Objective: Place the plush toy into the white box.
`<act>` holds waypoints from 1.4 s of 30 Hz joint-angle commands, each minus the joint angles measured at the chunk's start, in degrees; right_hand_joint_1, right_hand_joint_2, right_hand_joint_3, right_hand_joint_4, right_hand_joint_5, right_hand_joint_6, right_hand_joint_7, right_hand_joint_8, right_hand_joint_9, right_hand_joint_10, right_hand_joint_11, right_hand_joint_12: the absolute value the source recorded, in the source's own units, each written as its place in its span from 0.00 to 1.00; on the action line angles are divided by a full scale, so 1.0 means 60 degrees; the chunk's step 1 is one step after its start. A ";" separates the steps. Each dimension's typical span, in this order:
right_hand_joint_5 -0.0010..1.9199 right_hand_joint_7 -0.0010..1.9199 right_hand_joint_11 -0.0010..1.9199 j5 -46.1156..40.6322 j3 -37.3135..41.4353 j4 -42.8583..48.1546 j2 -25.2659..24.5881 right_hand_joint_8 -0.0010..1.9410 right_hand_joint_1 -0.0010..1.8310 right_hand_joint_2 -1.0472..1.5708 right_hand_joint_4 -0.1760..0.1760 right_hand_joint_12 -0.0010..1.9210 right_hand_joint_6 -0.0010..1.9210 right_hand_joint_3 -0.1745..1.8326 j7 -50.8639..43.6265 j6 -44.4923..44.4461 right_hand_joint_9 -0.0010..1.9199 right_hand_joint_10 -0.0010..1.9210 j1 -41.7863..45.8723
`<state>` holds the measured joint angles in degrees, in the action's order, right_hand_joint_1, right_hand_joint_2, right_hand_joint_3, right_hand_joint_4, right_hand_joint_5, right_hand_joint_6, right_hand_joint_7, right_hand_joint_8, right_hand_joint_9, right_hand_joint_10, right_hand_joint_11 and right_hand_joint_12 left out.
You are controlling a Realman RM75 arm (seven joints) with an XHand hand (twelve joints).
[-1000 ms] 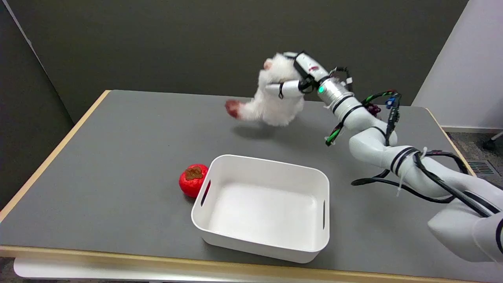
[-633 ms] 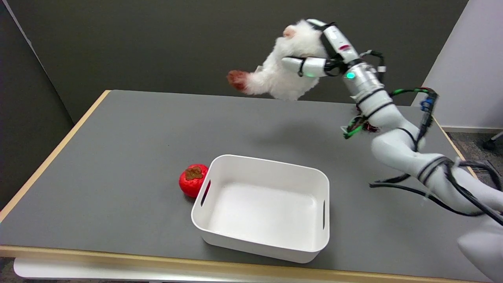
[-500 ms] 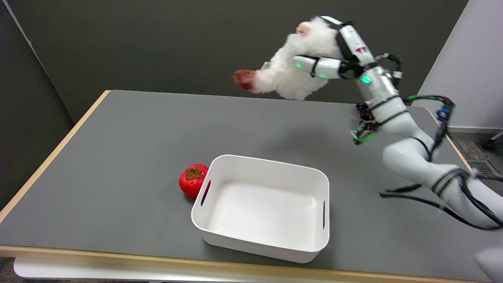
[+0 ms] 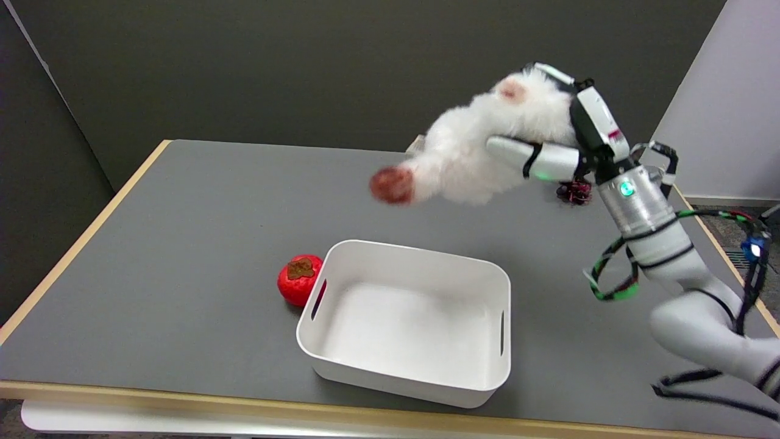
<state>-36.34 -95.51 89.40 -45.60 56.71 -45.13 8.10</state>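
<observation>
Right hand (image 4: 563,143), fingers wrapped around the white plush toy (image 4: 481,152), holds it aloft in upper-right frame; long axis points lower-left, white box (image 4: 411,323) below-left.

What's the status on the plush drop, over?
Right hand grips plush toy, airborne, beyond white box. Box holds nothing. Red fruit against box's left wall, not in the path.
</observation>
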 commanded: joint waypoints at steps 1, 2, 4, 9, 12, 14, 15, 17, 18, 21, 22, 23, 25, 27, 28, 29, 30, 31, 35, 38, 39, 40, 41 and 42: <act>0.27 0.42 0.51 0.2092 -0.0729 0.2305 0.0941 0.66 0.73 0.85 0.00 0.97 0.85 0.16 0.1904 -0.1817 0.42 0.76 0.2441; 0.27 0.42 0.51 0.2293 -0.0921 0.2285 0.0872 0.65 0.73 0.84 0.00 0.97 0.84 0.17 0.2264 -0.1840 0.43 0.75 0.2266; 0.27 0.43 0.51 0.2742 -0.1000 0.2206 0.0777 0.65 0.73 0.84 0.00 0.97 0.84 0.17 0.2701 -0.1860 0.43 0.75 0.2140; 0.29 0.44 0.51 0.3311 -0.1188 0.2016 0.0630 0.63 0.74 0.82 0.00 0.97 0.80 0.21 0.2904 -0.1907 0.44 0.75 0.2545; 0.29 0.44 0.51 0.3405 -0.1220 0.1694 0.0346 0.64 0.74 0.82 0.00 0.97 0.81 0.21 0.2917 -0.2077 0.44 0.75 0.2852; 0.29 0.44 0.51 0.3383 -0.1268 0.1464 0.0172 0.64 0.74 0.82 0.00 0.98 0.81 0.21 0.2940 -0.2118 0.44 0.75 0.2868; 0.29 0.44 0.51 0.3357 -0.1321 0.1389 0.0113 0.64 0.74 0.82 0.00 0.98 0.81 0.21 0.2940 -0.2127 0.44 0.75 0.2848; 0.28 0.44 0.52 0.3288 -0.1458 0.1204 -0.0048 0.65 0.74 0.83 0.00 0.98 0.81 0.20 0.2950 -0.2127 0.44 0.76 0.2763; 0.28 0.43 0.52 0.3274 -0.1490 0.1145 -0.0100 0.65 0.74 0.83 0.00 0.98 0.81 0.20 0.2984 -0.2106 0.44 0.76 0.2738; 0.27 0.43 0.52 0.3211 -0.1620 0.0782 -0.0340 0.66 0.74 0.83 0.00 0.98 0.81 0.19 0.3240 -0.1882 0.43 0.77 0.2624; 0.27 0.43 0.52 0.3175 -0.1695 0.0622 -0.0418 0.66 0.73 0.84 0.00 0.98 0.81 0.18 0.3276 -0.1854 0.43 0.77 0.2556; 0.27 0.43 0.52 0.3154 -0.1784 0.0422 -0.0528 0.67 0.73 0.84 0.00 0.98 0.81 0.18 0.3351 -0.1847 0.43 0.77 0.2405; 0.26 0.43 0.51 0.3180 -0.1818 0.0138 -0.0622 0.71 0.67 0.86 0.00 0.99 0.81 0.15 0.3465 -0.1879 0.44 0.70 0.2176; 0.21 0.36 0.41 0.3300 -0.1826 -0.0130 -0.0631 0.50 0.58 0.75 0.32 0.94 0.51 0.41 0.3863 -0.1851 0.37 0.66 0.1869; 0.16 0.29 0.34 0.3386 -0.1848 -0.0299 -0.0563 0.35 0.53 0.68 0.49 0.91 0.33 0.56 0.4243 -0.1825 0.30 0.62 0.1704; 0.11 0.19 0.30 0.3511 -0.1896 -0.0460 -0.0484 0.25 0.50 0.66 0.48 0.90 0.25 0.56 0.4688 -0.1799 0.21 0.54 0.1521; 0.07 0.10 0.26 0.3595 -0.1917 -0.0530 -0.0439 0.16 0.46 0.65 0.47 0.89 0.18 0.56 0.4932 -0.1794 0.13 0.46 0.1456; 0.04 0.05 0.19 0.3752 -0.1950 -0.0631 -0.0380 0.08 0.42 0.63 0.44 0.82 0.12 0.55 0.5192 -0.1794 0.06 0.39 0.1301; 0.00 0.00 0.05 0.3977 -0.2143 -0.0809 -0.0308 0.00 0.39 0.63 0.37 0.68 0.00 0.48 0.5609 -0.1606 0.00 0.10 0.0738; 0.00 0.00 0.03 0.3964 -0.2091 -0.0834 -0.0393 0.00 0.39 0.62 0.35 0.65 0.00 0.46 0.5541 -0.1336 0.00 0.02 0.0521; 0.00 0.00 0.02 0.3945 -0.2041 -0.0857 -0.0439 0.00 0.39 0.62 0.35 0.64 0.00 0.47 0.5537 -0.1309 0.00 0.00 0.0456; 0.00 0.00 0.01 0.3874 -0.2005 -0.0875 -0.0475 0.00 0.39 0.62 0.35 0.63 0.00 0.46 0.5537 -0.1353 0.00 0.00 0.0380; 0.00 0.00 0.01 0.3818 -0.1969 -0.0898 -0.0491 0.00 0.39 0.62 0.35 0.62 0.00 0.46 0.5537 -0.1417 0.00 0.00 0.0346; 0.00 0.00 0.00 0.3700 -0.1824 -0.0925 -0.0515 0.00 0.40 0.63 0.36 0.60 0.00 0.44 0.5527 -0.1569 0.00 0.00 0.0319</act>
<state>-15.91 -105.81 89.51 -47.25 82.22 -55.54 17.44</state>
